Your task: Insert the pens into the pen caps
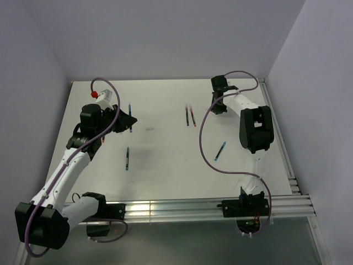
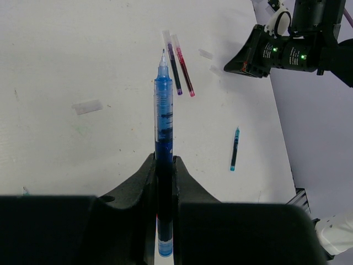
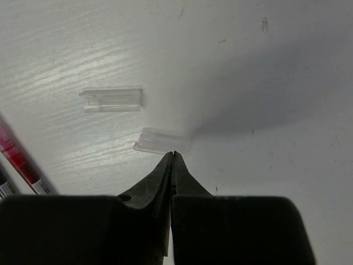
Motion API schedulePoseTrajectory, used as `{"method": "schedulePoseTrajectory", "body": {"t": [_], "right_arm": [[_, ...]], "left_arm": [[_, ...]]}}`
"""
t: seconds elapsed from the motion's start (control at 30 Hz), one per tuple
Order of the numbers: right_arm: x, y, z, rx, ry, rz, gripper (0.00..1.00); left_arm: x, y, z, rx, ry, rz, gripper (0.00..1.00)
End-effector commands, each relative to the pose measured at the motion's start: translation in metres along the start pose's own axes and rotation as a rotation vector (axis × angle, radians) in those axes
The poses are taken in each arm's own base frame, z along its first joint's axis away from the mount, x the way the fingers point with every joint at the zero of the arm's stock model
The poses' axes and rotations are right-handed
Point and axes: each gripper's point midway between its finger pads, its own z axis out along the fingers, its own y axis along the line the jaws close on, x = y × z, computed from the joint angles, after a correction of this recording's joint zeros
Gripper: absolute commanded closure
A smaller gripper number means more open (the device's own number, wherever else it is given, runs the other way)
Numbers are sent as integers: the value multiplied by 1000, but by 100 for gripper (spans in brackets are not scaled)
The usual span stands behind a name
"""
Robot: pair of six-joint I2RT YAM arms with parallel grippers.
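Observation:
My left gripper [image 2: 164,163] is shut on a dark blue pen [image 2: 164,121], whose tip points out ahead over the table; from above the same pen [image 1: 130,115] shows at the left gripper [image 1: 126,119]. My right gripper [image 3: 173,154] is shut with nothing between its fingers. Its tips sit right at a clear pen cap [image 3: 162,141] lying flat, and a second pen cap [image 3: 113,100] lies just beyond. A red pen [image 3: 19,157] lies to their left, next to a dark pen [image 2: 174,69]. From above, the right gripper [image 1: 218,107] is a little right of centre, toward the back.
A green-tipped pen [image 1: 127,158] lies left of centre and a light blue pen [image 1: 220,150] right of centre. Another pale cap [image 2: 87,106] lies alone mid-table. Grey walls close in the table; an aluminium rail [image 1: 182,208] runs along the near edge.

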Motion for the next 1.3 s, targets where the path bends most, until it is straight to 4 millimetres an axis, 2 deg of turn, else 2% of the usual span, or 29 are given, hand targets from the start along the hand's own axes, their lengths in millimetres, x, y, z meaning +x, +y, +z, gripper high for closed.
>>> {"method": "schedulePoseTrajectory", "body": {"t": [0.0, 0.13, 0.43, 0.83, 1.07, 1.27], "right_arm": [[-7, -3, -12, -1, -23, 12, 99], [3, -3, -18, -6, -16, 3, 100], [18, 5, -12, -27, 11, -4, 100], [11, -5, 1, 52, 1, -1, 100], [-6, -4, 4, 50, -21, 23, 100], [-12, -3, 9, 50, -18, 30, 100]], "left_arm": [[-17, -14, -5, 42, -45, 30, 99], [-17, -14, -4, 42, -43, 30, 100], [-17, -14, -5, 43, -44, 30, 100], [-17, -14, -5, 42, -45, 32, 100], [-17, -13, -4, 37, -43, 32, 100], [-17, -11, -3, 31, -42, 34, 100]]}}
